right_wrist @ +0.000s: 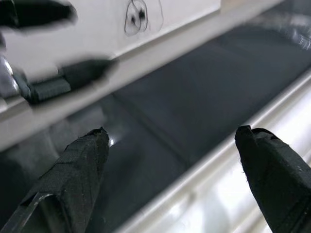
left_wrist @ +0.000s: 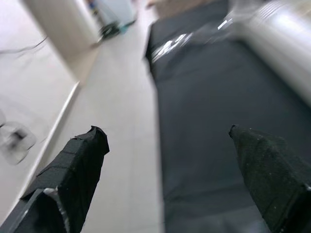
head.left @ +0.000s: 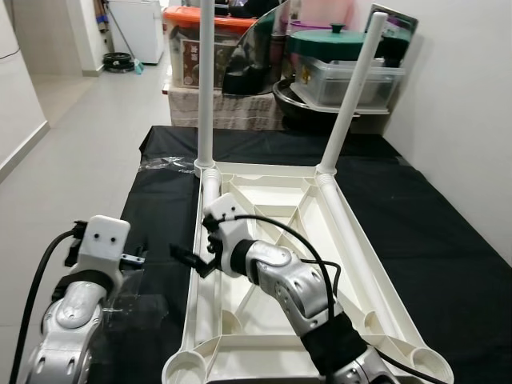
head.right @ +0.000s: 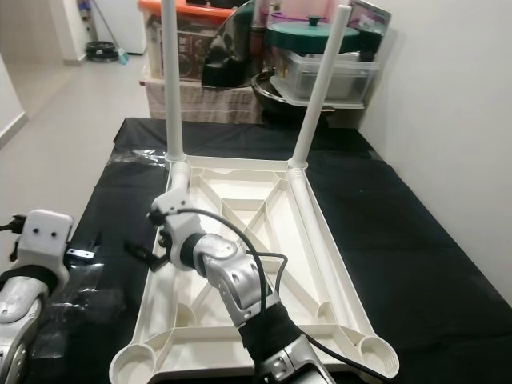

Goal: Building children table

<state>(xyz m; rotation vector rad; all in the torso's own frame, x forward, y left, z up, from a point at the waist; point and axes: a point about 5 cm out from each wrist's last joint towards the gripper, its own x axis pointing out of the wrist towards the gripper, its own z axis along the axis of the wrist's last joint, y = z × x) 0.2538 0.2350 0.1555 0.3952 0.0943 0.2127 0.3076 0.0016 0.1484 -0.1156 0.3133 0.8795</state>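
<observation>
Our left claw [head.left: 136,258] and right claw [head.left: 192,260] both hang open, holding nothing. Beside the right claw the upturned table frame [head.left: 344,240] lies on the black worktop [head.left: 448,264]. Beyond, two legs [head.left: 206,80] stand fitted; we judge two near sockets [head.left: 186,370] remain.
</observation>
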